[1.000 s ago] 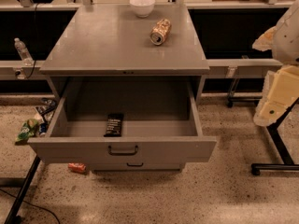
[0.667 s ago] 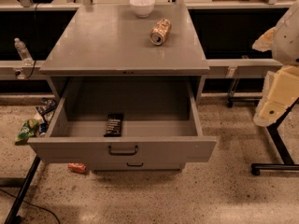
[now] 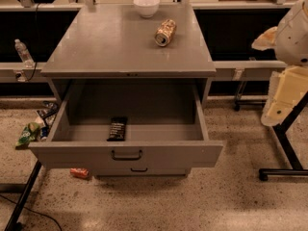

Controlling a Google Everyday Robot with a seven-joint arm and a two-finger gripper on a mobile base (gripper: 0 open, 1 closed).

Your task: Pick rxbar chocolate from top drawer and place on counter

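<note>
The top drawer (image 3: 72, 154) stands pulled open, grey, with a black handle (image 3: 126, 155) at the centre of its front. The rxbar chocolate (image 3: 117, 128), a flat black wrapped bar, lies on the drawer floor left of centre, near the front. The counter (image 3: 106, 47) is the grey top above it. My gripper (image 3: 284, 97) is the cream-coloured part at the right edge, off to the right of the cabinet, higher than the counter and well apart from the bar.
A crushed gold can (image 3: 165, 32) and a white bowl (image 3: 146, 6) sit at the back of the counter. A water bottle (image 3: 22, 53) stands on the left ledge. Snack bags (image 3: 29, 133) and a red packet (image 3: 79, 173) lie on the floor. A black stand (image 3: 285, 146) is at the right.
</note>
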